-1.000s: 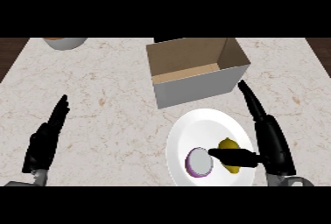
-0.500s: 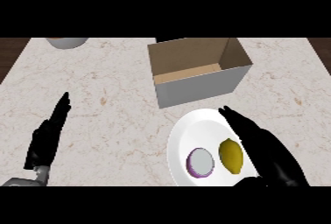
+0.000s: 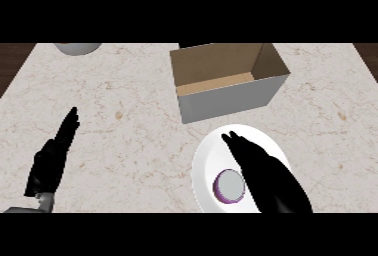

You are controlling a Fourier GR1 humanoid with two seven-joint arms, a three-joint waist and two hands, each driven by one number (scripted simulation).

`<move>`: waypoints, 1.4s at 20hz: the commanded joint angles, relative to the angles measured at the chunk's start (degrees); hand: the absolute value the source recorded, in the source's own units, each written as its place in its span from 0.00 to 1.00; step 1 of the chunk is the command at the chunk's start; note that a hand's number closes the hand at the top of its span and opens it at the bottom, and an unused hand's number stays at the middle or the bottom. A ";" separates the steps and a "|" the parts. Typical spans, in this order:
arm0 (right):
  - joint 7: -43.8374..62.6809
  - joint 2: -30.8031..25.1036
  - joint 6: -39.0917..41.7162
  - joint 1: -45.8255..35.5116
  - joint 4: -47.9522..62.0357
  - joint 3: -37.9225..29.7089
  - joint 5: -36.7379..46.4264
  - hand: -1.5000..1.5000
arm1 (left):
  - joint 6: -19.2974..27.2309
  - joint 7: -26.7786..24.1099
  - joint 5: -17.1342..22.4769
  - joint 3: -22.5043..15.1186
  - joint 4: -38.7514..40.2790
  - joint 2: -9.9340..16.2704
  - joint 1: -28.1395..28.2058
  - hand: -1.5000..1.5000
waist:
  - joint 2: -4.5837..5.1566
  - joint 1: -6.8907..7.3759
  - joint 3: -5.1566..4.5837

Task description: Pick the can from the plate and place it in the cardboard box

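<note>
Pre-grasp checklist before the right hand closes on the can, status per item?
1. Purple-rimmed can on the white round plate: ok, it stands there end up.
2. Right hand open: ok, fingers straight, above the plate beside the can.
3. Fingers curled round the can: not ok, nothing is held.
4. Open cardboard box ready: ok, its mouth faces up behind the plate, and no contents show.
5. Anything else on the plate: cannot tell, the right hand covers that side.
6. Left hand out of the way: ok, open near the counter's left edge.
</note>
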 commanded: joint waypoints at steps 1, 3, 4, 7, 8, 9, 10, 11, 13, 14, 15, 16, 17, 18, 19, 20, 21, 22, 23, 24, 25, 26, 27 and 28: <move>10.27 3.68 3.97 -2.01 0.86 0.50 1.45 0.00 | 0.00 0.42 -1.24 0.57 1.04 -1.00 -0.36 0.50 | 0.06 -0.18 0.03; 7.60 4.22 2.62 -1.33 4.80 1.45 3.80 0.00 | 0.33 1.31 -1.90 -0.58 -0.14 -2.46 -0.85 0.50 | 0.09 -0.16 0.05; 5.48 1.47 3.61 1.35 3.69 0.85 2.87 0.00 | -2.55 -0.42 0.51 2.87 1.57 0.17 -1.42 0.50 | 0.09 -0.33 0.05; 9.32 3.39 4.42 2.91 1.64 2.10 4.26 0.00 | -2.24 -1.67 -0.78 1.84 1.81 -1.27 0.92 0.50 | 0.05 -0.39 0.03; 4.60 0.47 5.55 2.31 3.83 -2.02 2.41 0.00 | -1.71 2.89 -0.88 1.67 -1.36 -1.30 -0.36 0.50 | 0.09 -0.25 0.07; 9.57 5.81 3.17 2.58 3.30 3.53 7.08 0.00 | -1.57 1.89 -0.93 2.06 -2.99 -1.34 1.97 0.50 | -0.01 -0.07 0.06; 8.12 3.58 4.86 4.47 0.80 2.78 6.17 0.00 | -0.05 -1.13 -3.07 1.19 1.11 -3.82 0.59 0.50 | 0.05 -0.43 0.05; 9.01 4.60 5.84 2.93 2.45 1.24 5.15 0.00 | -1.98 -1.28 -1.37 1.81 -1.24 -2.54 3.55 0.50 | 0.03 -0.08 0.04; 4.82 2.49 4.30 7.21 0.16 0.72 6.65 0.00 | -3.31 0.93 -1.22 4.19 3.15 -2.50 -2.61 0.50 | 0.09 -0.59 0.06; 6.68 6.59 5.53 2.81 4.53 0.16 6.73 0.00 | -1.90 2.05 -3.73 1.47 0.75 -4.06 -1.48 0.50 | 0.10 -0.24 0.06; 4.62 4.75 4.83 5.40 3.29 0.49 8.18 0.00 | -1.69 0.05 -4.14 2.12 -1.87 -3.47 1.81 0.50 | 0.05 -0.16 0.07; 0.16 5.20 3.33 4.57 8.28 -0.78 8.57 0.00 | -2.48 -2.45 -3.44 3.12 5.89 -5.38 -2.26 0.50 | 0.18 -0.35 0.06; 7.12 8.12 7.35 2.28 4.13 -0.28 7.68 0.00 | -2.53 -1.34 -4.08 1.64 -1.86 -4.47 3.90 0.50 | 0.04 0.03 0.06; 2.18 5.87 4.22 7.00 5.26 1.42 10.12 0.00 | -4.61 1.20 -2.56 4.16 -1.45 -2.63 0.87 0.50 | 0.06 -0.20 0.08; 2.36 4.69 4.94 8.18 2.97 0.23 10.01 0.00 | -1.41 -3.05 -5.26 2.63 1.27 -5.96 2.52 0.50 | 0.06 -0.32 0.06; 2.34 5.25 5.75 8.20 2.45 0.15 10.57 0.00 | -2.73 1.68 -4.69 4.12 0.55 -4.81 -0.68 0.50 | 0.07 -0.36 0.07; 3.34 7.79 7.03 4.96 4.47 -1.59 10.25 0.00 | -3.87 2.19 -4.51 4.18 -1.77 -4.32 0.74 0.50 | 0.07 -0.15 0.07; 0.58 7.00 3.94 8.77 5.30 0.53 12.61 0.00 | -3.43 2.56 -4.90 4.18 -2.39 -4.91 0.44 0.50 | 0.06 -0.24 0.08; -2.29 8.34 0.91 8.58 10.83 2.16 15.08 0.00 | -4.94 4.45 -4.21 4.00 -3.31 -3.95 0.17 0.50 | 0.09 -0.12 0.09; 3.65 11.51 7.23 3.50 7.91 -1.43 11.64 0.00 | -5.08 -3.05 -4.91 5.65 2.67 -4.52 1.01 0.50 | 0.13 -0.12 0.05; -2.10 8.75 5.21 5.72 9.72 -3.71 12.19 0.00 | -4.86 -2.76 -4.73 5.63 1.70 -5.87 1.87 0.50 | 0.12 -0.15 0.07; -2.49 10.27 3.74 6.91 11.00 -1.80 13.81 0.00 | -5.94 2.96 -4.58 6.93 0.35 -4.19 -1.29 0.50 | 0.11 -0.22 0.08; 1.39 11.72 7.05 5.96 7.70 -1.54 14.07 0.00 | -4.82 0.00 -6.10 5.60 1.31 -6.80 0.34 0.50 | 0.09 -0.23 0.07; -0.86 11.07 5.16 9.01 7.59 0.13 15.65 0.00 | -6.99 -0.95 -4.74 7.04 1.65 -5.98 0.48 0.50 | 0.08 -0.27 0.07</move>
